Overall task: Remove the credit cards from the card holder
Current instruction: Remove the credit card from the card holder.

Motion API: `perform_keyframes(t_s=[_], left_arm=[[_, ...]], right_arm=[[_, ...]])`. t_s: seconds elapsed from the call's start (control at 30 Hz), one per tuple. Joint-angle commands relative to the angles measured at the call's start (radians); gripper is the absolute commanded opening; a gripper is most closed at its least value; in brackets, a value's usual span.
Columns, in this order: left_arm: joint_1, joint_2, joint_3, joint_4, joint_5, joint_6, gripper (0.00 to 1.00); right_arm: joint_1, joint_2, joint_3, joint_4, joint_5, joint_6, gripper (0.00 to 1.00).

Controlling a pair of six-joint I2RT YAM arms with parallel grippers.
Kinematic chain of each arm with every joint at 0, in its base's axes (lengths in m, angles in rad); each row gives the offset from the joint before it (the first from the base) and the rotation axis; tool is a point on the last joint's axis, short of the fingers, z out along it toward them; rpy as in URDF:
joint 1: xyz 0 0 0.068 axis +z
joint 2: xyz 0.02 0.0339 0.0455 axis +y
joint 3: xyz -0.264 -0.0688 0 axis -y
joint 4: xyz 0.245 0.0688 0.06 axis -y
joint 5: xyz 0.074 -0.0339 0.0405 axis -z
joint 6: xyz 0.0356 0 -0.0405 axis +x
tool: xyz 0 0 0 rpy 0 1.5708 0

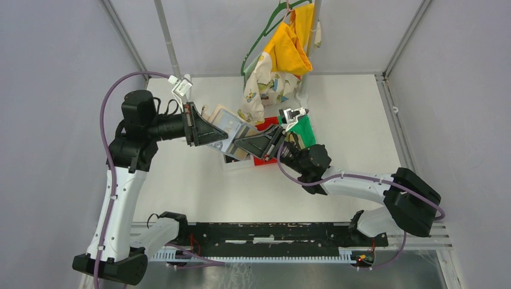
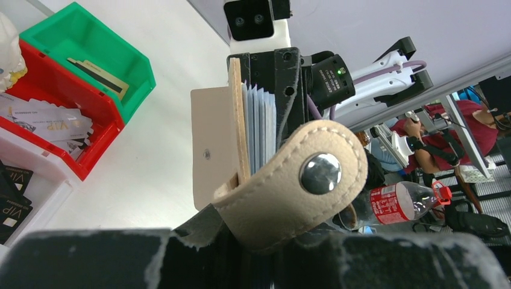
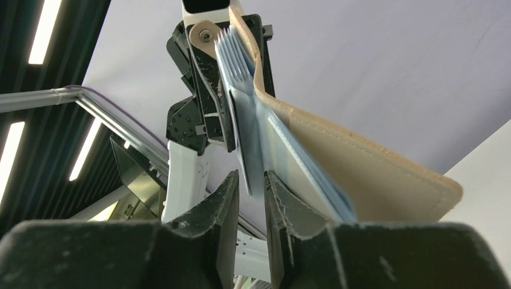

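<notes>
white table (image 1: pixel 199 186) below | left gripper (image 1: pixel 222 141) is clamping floppy card holder (image 3: pixel 361 168) | right gripper (image 3: pixel 252 188), slightly apart, is straddling slippery sleeve (image 3: pixel 248 141) edge

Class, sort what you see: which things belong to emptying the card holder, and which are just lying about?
Job in hand: card holder, credit cards, left gripper, right gripper, red bin and green bin holding cards.
Lying about: yellow garment, patterned cloth, drink bottle.

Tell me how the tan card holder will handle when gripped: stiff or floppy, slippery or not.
The card holder is probably floppy, since its cover curves and the snap tab droops over. Its clear sleeves fan apart and look glossy, so they may slip or splay when pinched.
</notes>
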State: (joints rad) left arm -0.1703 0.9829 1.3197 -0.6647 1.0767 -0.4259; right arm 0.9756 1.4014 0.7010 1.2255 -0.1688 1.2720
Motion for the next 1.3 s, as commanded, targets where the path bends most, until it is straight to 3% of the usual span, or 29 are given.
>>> perform_keyframes(t_s=[0.0, 0.1, 0.37, 0.57, 0.77, 0.97, 1.27], left_arm=[[-0.01, -0.019, 0.038, 0.079, 0.075, -0.041, 0.12], [-0.009, -0.023, 0.037, 0.067, 0.06, -0.024, 0.07], [-0.01, -0.056, 0.012, 0.057, 0.038, 0.025, 0.1], [-0.011, -0.061, 0.014, 0.057, 0.087, 0.022, 0.16], [-0.01, -0.058, -0.003, 0.047, 0.082, 0.04, 0.25], [-0.009, -0.041, 0.029, 0.04, 0.109, 0.029, 0.34], [-0.01, -0.029, 0.035, 0.103, 0.147, -0.061, 0.32]], right_arm=[[0.003, 0.005, 0.055, -0.028, -0.041, -0.036, 0.31], [0.007, 0.006, 0.079, -0.083, -0.044, -0.064, 0.37], [0.022, 0.006, 0.149, -0.3, 0.019, -0.122, 0.42], [0.024, 0.015, 0.168, -0.272, 0.034, -0.116, 0.28], [0.029, 0.02, 0.189, -0.265, 0.013, -0.117, 0.01], [0.029, -0.017, 0.113, -0.216, 0.024, -0.118, 0.0], [0.02, -0.055, 0.019, -0.143, 0.02, -0.1, 0.0]])
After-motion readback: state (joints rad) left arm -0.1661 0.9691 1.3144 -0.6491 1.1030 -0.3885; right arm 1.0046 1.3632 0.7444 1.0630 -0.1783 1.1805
